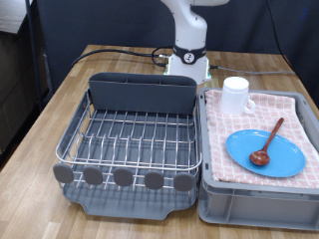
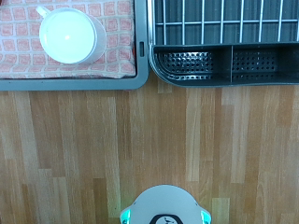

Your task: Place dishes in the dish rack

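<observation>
The dish rack (image 1: pixel 140 96) stands empty on the wooden table in the exterior view's left half, its wire grid bare. The white mug (image 1: pixel 235 95) stands upside down at the back of the cloth-lined bin. The light-blue plate (image 1: pixel 287 159) lies flat in the bin's front part, with the wooden spoon (image 1: pixel 267 142) lying across it. In the wrist view I see the mug (image 2: pixel 71 35) from above and the rack's back compartment (image 2: pixel 224 63). The gripper shows in neither view; the arm rises out of the exterior view's top.
The grey bin (image 1: pixel 254 207) lined with pink checked cloth sits right beside the rack on the exterior view's right; its rim (image 2: pixel 75 84) shows in the wrist view. The robot base (image 1: pixel 186 60) stands behind both. Cables (image 1: pixel 125 52) run across the table's back.
</observation>
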You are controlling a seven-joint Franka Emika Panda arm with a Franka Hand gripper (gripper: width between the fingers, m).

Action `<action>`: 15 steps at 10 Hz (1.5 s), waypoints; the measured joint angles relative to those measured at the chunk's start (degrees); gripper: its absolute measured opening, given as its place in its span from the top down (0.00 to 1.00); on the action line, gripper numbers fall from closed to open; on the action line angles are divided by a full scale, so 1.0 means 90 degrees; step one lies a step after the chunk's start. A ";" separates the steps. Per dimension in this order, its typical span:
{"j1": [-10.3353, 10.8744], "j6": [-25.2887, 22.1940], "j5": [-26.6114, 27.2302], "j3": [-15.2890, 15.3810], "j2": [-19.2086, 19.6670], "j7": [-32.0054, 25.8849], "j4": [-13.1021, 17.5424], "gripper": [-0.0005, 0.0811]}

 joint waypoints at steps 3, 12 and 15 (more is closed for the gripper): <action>0.0000 -0.0009 0.0050 0.0111 -0.0017 0.0350 -0.0005 0.01; 0.0011 0.1217 0.0592 0.1187 0.1214 0.2484 0.0604 0.01; 0.0016 0.1507 0.0588 0.1223 0.1227 0.2594 0.0558 0.01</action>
